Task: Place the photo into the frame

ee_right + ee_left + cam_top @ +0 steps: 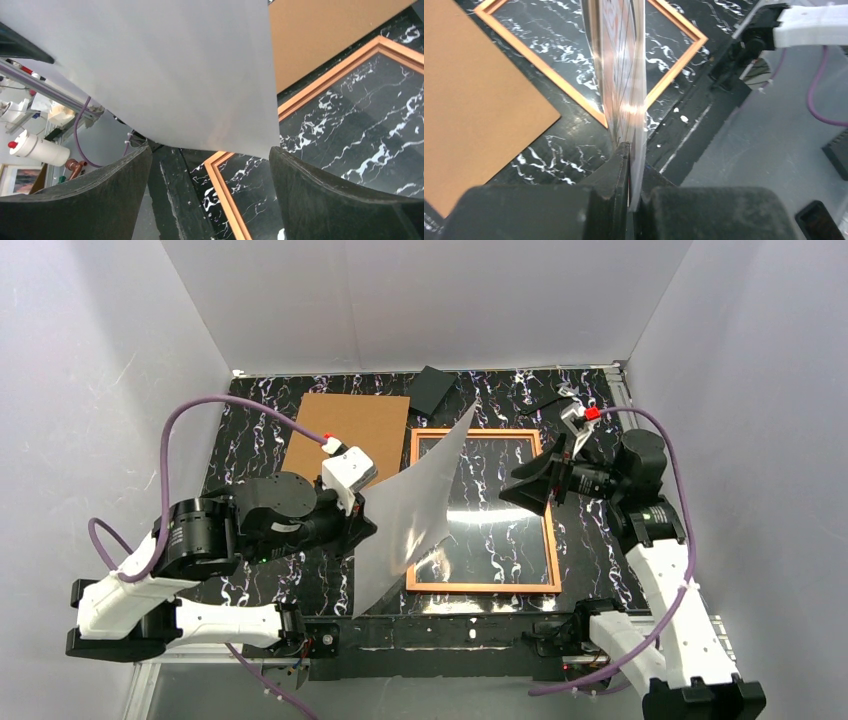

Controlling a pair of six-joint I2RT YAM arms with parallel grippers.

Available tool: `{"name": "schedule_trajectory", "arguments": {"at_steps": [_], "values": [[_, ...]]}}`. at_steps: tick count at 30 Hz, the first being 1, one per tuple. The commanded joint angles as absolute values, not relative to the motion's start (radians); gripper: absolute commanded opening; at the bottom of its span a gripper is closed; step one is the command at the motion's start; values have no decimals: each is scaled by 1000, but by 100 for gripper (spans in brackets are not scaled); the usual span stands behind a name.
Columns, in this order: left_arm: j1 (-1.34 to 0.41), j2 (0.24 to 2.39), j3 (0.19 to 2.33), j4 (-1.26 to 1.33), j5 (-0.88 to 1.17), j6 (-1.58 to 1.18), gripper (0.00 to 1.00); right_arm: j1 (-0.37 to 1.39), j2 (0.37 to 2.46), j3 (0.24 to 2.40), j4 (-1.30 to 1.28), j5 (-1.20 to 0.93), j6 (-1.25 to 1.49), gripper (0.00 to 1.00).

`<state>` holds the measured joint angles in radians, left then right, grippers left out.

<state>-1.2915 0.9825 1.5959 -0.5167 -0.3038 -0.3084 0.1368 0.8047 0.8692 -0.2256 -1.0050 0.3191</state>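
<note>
The photo [415, 510] stands tilted on edge above the frame's left side, its plain white-grey back toward the top camera. My left gripper [355, 515] is shut on its left edge; the left wrist view shows the sheet [624, 75] edge-on between the closed fingers [616, 175]. The orange-bordered frame [553, 540] lies flat on the black marble table, right of centre; it also shows in the left wrist view [674, 55] and the right wrist view [320, 85]. My right gripper [522, 486] is open over the frame, facing the photo's back [165, 75], its fingers [320, 200] apart and empty.
A brown cardboard board [345, 435] lies flat left of the frame, behind the left arm. A dark flat object [432, 388] and small bits [570, 405] sit at the table's back edge. White walls enclose the table on three sides.
</note>
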Motion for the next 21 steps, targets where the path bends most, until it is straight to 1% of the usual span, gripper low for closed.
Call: {"name": "schedule_trajectory", "arguments": {"at_steps": [1,5,11,18,21], "values": [[-1295,965,1598,-511,-167,-322,0,131,844,899,-51,-1109,256,95],[-1294,956,1603,-510,-61,-320,0,130,820,892,-27,-1107,237,95],[-1295,935,1585,-501,34,-315,0,130,748,853,-15,-1134,212,96],[-1294,872,1502,-455,17,-328,0,130,740,862,-49,-1153,202,96],[-1294,859,1483,-453,14,-332,0,130,730,839,-21,-1156,215,95]]}}
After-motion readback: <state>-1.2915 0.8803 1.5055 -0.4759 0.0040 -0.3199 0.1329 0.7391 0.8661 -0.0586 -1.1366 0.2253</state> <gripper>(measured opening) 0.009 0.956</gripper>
